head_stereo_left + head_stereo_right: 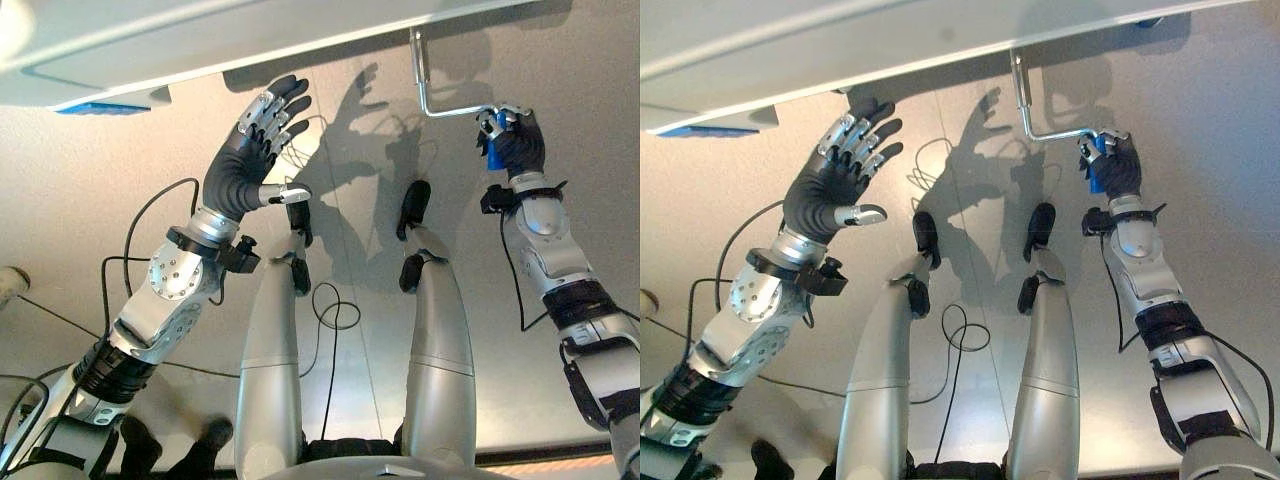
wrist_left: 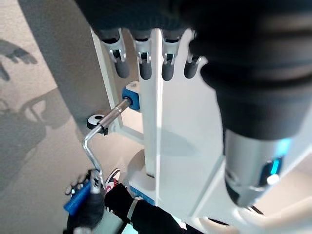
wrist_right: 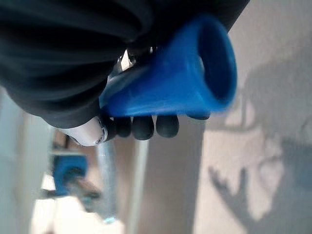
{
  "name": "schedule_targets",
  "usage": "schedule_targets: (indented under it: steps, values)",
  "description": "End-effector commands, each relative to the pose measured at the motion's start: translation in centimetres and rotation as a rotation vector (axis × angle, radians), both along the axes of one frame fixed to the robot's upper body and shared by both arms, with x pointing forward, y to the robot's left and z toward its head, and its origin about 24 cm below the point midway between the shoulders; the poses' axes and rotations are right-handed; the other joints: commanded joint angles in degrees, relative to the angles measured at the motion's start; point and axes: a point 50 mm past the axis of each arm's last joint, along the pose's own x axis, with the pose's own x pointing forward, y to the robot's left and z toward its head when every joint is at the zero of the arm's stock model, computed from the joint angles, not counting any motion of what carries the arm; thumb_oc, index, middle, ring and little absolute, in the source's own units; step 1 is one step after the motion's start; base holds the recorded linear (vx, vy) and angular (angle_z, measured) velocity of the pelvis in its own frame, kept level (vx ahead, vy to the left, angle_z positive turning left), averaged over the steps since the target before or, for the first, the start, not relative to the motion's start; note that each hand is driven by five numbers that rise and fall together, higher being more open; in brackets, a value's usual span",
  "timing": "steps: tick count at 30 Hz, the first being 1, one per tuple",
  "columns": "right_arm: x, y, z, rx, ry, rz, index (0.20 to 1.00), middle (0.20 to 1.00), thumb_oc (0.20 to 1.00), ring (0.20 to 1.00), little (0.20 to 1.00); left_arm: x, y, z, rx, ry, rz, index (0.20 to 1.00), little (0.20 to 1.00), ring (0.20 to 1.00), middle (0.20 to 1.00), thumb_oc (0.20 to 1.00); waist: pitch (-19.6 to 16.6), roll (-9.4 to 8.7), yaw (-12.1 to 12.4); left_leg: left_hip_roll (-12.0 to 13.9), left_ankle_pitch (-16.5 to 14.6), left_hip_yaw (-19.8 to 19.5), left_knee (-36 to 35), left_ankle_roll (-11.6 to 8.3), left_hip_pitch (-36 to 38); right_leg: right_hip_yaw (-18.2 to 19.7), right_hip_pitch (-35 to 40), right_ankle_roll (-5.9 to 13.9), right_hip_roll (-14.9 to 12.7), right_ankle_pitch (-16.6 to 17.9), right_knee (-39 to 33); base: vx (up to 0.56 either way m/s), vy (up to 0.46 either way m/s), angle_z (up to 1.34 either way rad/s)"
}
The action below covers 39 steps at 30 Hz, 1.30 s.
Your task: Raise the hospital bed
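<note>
Right hand (image 1: 515, 145) gripped the blue grip (image 3: 168, 83) of the bent metal crank (image 1: 440, 95) under the bed (image 1: 200, 45).
Left hand (image 1: 250, 150) was raised beside (fingers straight, holding nothing).

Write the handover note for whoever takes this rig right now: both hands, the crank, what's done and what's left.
Right hand: shut on the blue grip of the crank, which runs into the white bed frame at the foot end.
Left hand: open, fingers spread, raised near the frame's edge and holding nothing.
Done: the crank handle is folded out and grasped.
Left: turn the crank to raise the bed; the pictures do not show how high it stands, so check before stopping. Then let go of the grip.
</note>
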Motion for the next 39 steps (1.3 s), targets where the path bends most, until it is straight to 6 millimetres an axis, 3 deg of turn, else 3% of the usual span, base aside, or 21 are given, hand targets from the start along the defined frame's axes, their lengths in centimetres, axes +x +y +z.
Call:
schedule_targets:
  steps: [1,3,4,9,15,17,20,21,23,24,26,27,29,32,33,35,39]
  values:
    - [-0.6,-6.6,5.7,0.011,-0.112,-0.304,0.200,0.200,0.200,0.200,0.200,-2.0,-1.7,1.4,-0.082,-0.093,-0.130,1.000,1.000,1.000,1.000,1.000,-1.59,3.68,0.94,0.26,4.30,-3.02,-6.84,-3.61,1.00,-1.90,1.48,2.81,0.90,-1.19,3.36,0.05,-0.001,0.03]
    - [-0.1,-7.0,5.4,0.015,-0.066,-0.325,0.200,0.200,0.200,0.200,0.200,-2.0,-1.9,1.6,-0.078,-0.101,-0.142,1.000,1.000,1.000,1.000,1.000,-1.59,4.02,1.16,0.26,6.16,-2.70,-7.10,-3.10,-0.78,-2.39,-0.06,2.21,0.77,0.52,2.92,0.00,0.002,0.02]
    - [0.3,-7.9,4.2,-0.001,0.028,-0.369,0.200,0.200,0.200,0.200,0.200,-2.0,-2.3,1.4,-0.068,-0.088,-0.160,1.000,1.000,1.000,1.000,1.000,-1.59,4.36,1.83,0.03,4.25,-3.12,-6.39,-3.58,0.27,-1.99,0.79,2.77,0.64,-1.30,3.94,0.00,0.000,0.00]
    - [1.0,-8.3,2.0,-0.073,0.206,-0.405,0.200,0.200,0.200,0.200,0.200,-2.0,-3.1,1.5,-0.054,-0.095,-0.187,1.000,1.000,1.000,1.000,1.000,-1.59,5.35,2.83,-0.35,4.26,-3.28,-5.38,-3.48,-0.85,-2.01,-0.14,2.76,0.47,-1.47,5.12,0.01,0.010,0.03]
    - [1.3,-8.0,-1.2,-0.088,0.358,-0.414,0.200,0.200,0.200,0.200,0.200,-1.9,-3.9,1.9,-0.071,-0.108,-0.213,1.000,1.000,1.000,1.000,1.000,-1.59,6.53,3.89,-0.80,4.14,-3.18,-4.13,-3.30,-1.80,-2.25,-1.10,2.77,0.21,-1.55,6.54,0.00,0.013,0.06]
    - [1.3,-7.3,-3.7,-0.089,0.465,-0.396,0.200,0.200,0.200,0.200,0.200,-1.8,-4.3,2.1,-0.096,-0.112,-0.225,1.000,1.000,1.000,1.000,1.000,-1.59,7.13,4.47,-1.02,4.04,-3.30,-3.44,-3.10,-2.13,-2.28,-1.34,2.71,0.10,-1.67,7.17,0.00,0.028,0.05]
    - [1.4,-6.5,-4.9,-0.099,0.514,-0.372,0.200,0.200,0.200,0.200,0.200,-1.7,-4.5,2.2,-0.110,-0.113,-0.226,1.000,1.000,1.000,1.000,1.000,-1.59,7.43,4.66,-1.20,3.99,-3.33,-2.99,-3.02,-2.43,-2.31,-1.58,2.67,0.09,-1.74,7.66,0.00,0.000,0.00]
    - [1.5,-5.5,-6.5,-0.127,0.573,-0.341,0.200,0.200,0.200,0.200,0.200,-1.7,-4.7,2.2,-0.120,-0.117,-0.227,1.000,1.000,1.000,1.000,1.000,-1.59,7.75,4.84,-1.41,4.01,-3.42,-2.53,-2.96,-2.79,-2.27,-1.89,2.62,0.10,-1.73,7.91,0.00,0.018,0.03]
    - [1.5,-4.8,-7.4,-0.140,0.604,-0.319,0.200,0.200,0.200,0.200,0.200,-1.7,-4.8,2.4,-0.129,-0.121,-0.225,1.000,1.000,1.000,1.000,1.000,-1.59,7.84,4.83,-1.49,3.98,-3.43,-2.45,-2.92,-2.91,-2.22,-2.03,2.60,0.07,-1.79,7.99,0.00,0.017,0.05]
    - [1.5,-3.4,-8.7,-0.147,0.643,-0.277,0.200,0.200,0.200,0.200,0.200,-1.7,-4.8,2.5,-0.140,-0.123,-0.220,1.000,1.000,1.000,1.000,1.000,-1.59,7.98,4.98,-1.66,3.96,-3.34,-2.09,-2.87,-3.18,-2.25,-2.23,2.58,0.05,-1.73,8.18,0.00,0.017,0.05]
    - [1.6,-2.9,-9.3,-0.163,0.663,-0.260,0.200,0.200,0.200,0.200,0.200,-1.6,-4.8,2.4,-0.146,-0.120,-0.216,1.000,1.000,1.000,1.000,1.000,-1.59,8.04,4.98,-1.72,3.93,-3.34,-1.99,-2.83,-3.28,-2.27,-2.30,2.56,0.05,-1.80,8.29,0.00,0.009,0.02]
    - [1.7,-1.3,-10.2,-0.163,0.684,-0.209,0.200,0.200,0.200,0.200,0.200,-1.5,-4.7,2.4,-0.161,-0.118,-0.200,1.000,1.000,1.000,1.000,1.000,-1.59,8.09,5.05,-1.68,3.92,-3.29,-1.61,-2.73,-3.62,-2.31,-2.56,2.52,0.03,-1.80,8.55,0.00,0.000,0.00]
    - [1.8,0.1,-10.9,-0.168,0.702,-0.173,0.200,0.200,0.200,0.200,0.200,-1.5,-4.7,2.3,-0.175,-0.106,-0.193,1.000,1.000,1.000,1.000,1.000,-1.59,8.10,5.09,-1.74,3.90,-3.29,-1.48,-2.72,-3.69,-2.24,-2.67,2.50,0.04,-1.82,8.65,0.01,0.017,0.01]
    - [2.1,1.8,-11.3,-0.180,0.703,-0.124,0.200,0.200,0.200,0.200,0.200,-1.5,-4.7,2.4,-0.186,-0.107,-0.186,1.000,1.000,1.000,1.000,1.000,-1.59,8.00,4.98,-1.80,3.90,-3.23,-1.31,-2.71,-3.83,-2.21,-2.73,2.48,0.06,-1.70,8.61,0.00,0.000,0.00]
    - [2.4,3.6,-11.4,-0.187,0.694,-0.071,0.200,0.200,0.200,0.200,0.200,-1.4,-4.6,2.4,-0.203,-0.105,-0.176,1.000,1.000,1.000,1.000,1.000,-1.59,7.84,4.95,-1.86,3.91,-3.10,-1.38,-2.68,-3.94,-2.25,-2.73,2.51,0.00,-1.57,8.40,0.00,0.000,0.00]
    - [2.6,5.2,-11.4,-0.207,0.690,-0.029,0.200,0.200,0.200,0.200,0.200,-1.4,-4.5,2.5,-0.207,-0.105,-0.169,1.000,1.000,1.000,1.000,1.000,-1.59,7.84,5.00,-1.98,3.94,-3.06,-1.54,-2.64,-3.94,-2.27,-2.71,2.53,-0.05,-1.52,8.20,0.00,0.016,0.00]
    - [3.0,7.1,-10.8,-0.245,0.660,0.018,0.200,0.200,0.200,0.200,0.200,-1.4,-4.5,2.6,-0.224,-0.100,-0.165,1.000,1.000,1.000,1.000,1.000,-1.59,7.83,5.04,-2.07,3.97,-3.01,-1.70,-2.55,-4.00,-2.24,-2.67,2.52,-0.18,-1.47,7.99,0.00,0.000,0.00]
